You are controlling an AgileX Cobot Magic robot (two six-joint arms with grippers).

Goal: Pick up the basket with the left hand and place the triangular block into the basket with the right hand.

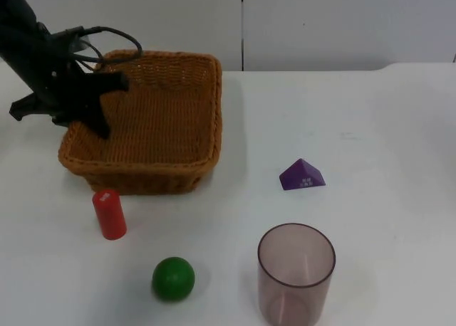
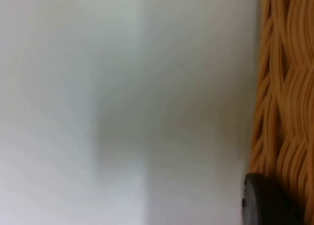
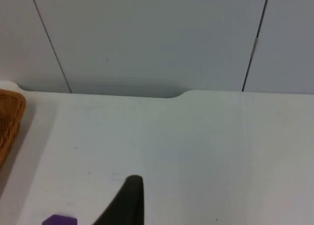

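The basket (image 1: 153, 123) sits on the white tabletop (image 1: 370, 127) at the far left, and the left hand (image 1: 100, 105) is at its left rim — one black finger reaches down inside the basket over the left wall, another part of the hand lies outside it. From the left wrist, the woven wall (image 2: 287, 102) runs right beside a dark fingertip (image 2: 267, 200); whether the fingers are actually clamped on the rim I cannot tell.

The purple block (image 1: 302, 175) lies on the tabletop to the right of the basket, well apart from it. From the right wrist, the right hand's fingertip (image 3: 128, 203) hangs over the tabletop just beside a corner of the block (image 3: 60, 220), touching nothing; its opening cannot be told — the arm waits.

A red cylinder (image 1: 109, 213) stands just near of the basket's near-left corner, a green ball (image 1: 173, 277) lies nearer still, and a tinted cup (image 1: 296, 272) stands upright near of the block
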